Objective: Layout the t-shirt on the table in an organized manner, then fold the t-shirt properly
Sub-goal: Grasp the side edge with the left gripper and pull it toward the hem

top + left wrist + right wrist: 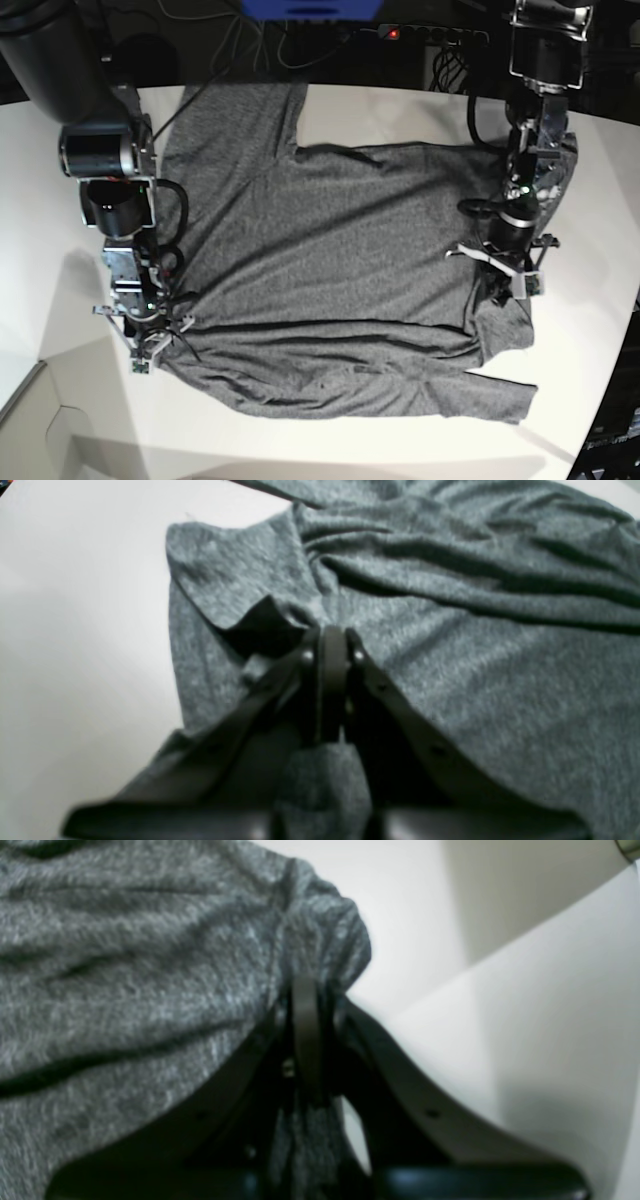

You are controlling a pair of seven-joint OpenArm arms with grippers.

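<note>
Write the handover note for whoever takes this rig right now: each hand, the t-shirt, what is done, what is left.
Left hand: shut on the t-shirt, pinching cloth beside a turned-over flap.
Right hand: shut on the t-shirt at a bunched edge.
T-shirt: spread mostly flat on the table, the hands gripping opposite sides; wrinkles across the body, one sleeve near the hem lying askew.
Done: rough layout.
Left: smooth the wrinkles, straighten the sleeves, then every fold.
</note>
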